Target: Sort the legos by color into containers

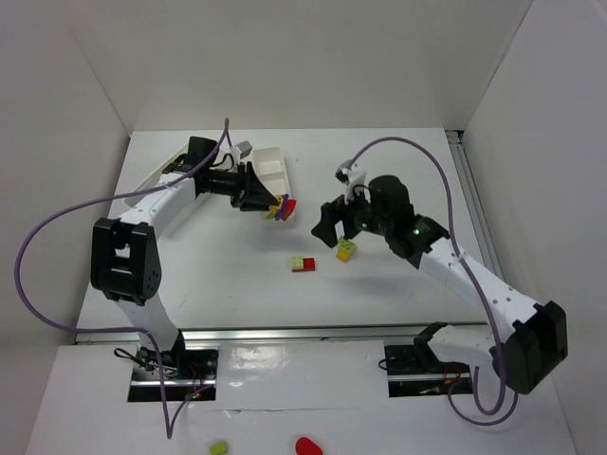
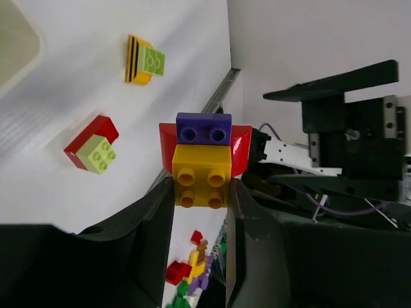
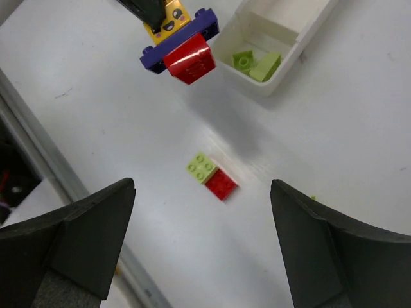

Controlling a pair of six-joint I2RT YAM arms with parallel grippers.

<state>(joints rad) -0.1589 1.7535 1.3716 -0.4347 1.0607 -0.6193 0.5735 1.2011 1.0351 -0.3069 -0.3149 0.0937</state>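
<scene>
- The clump (image 2: 203, 160) of yellow, purple and red bricks hangs in the air above the table (image 1: 218, 275). It is near the white tray (image 3: 286, 74) but not over it.
- The left pincer (image 2: 201, 189) is squeezed shut on the clump, and it seems to hold only the yellow brick. The purple and red ones stick out past the fingers. A hard pull on them could drag the whole clump out and drop it.
- The right pincer (image 3: 202, 185) is wide open and holds nothing. It faces the clump. If it closes on two colours at once, the bricks may not come apart.
- I cannot tell from here how tightly the three bricks are stuck together. A snap could send one flying.
- A loose brick could fall into the tray, where green bits (image 3: 257, 62) already lie. Red or purple in there would be the wrong colour.
- The red and green pair (image 3: 212, 176) lies on the table under the open pincer. A low reach could knock it away.
- The yellow and green brick (image 1: 346, 249) sits just beside the right pincer and could get bumped too.
- The two arms are close, so they might hit each other.
</scene>
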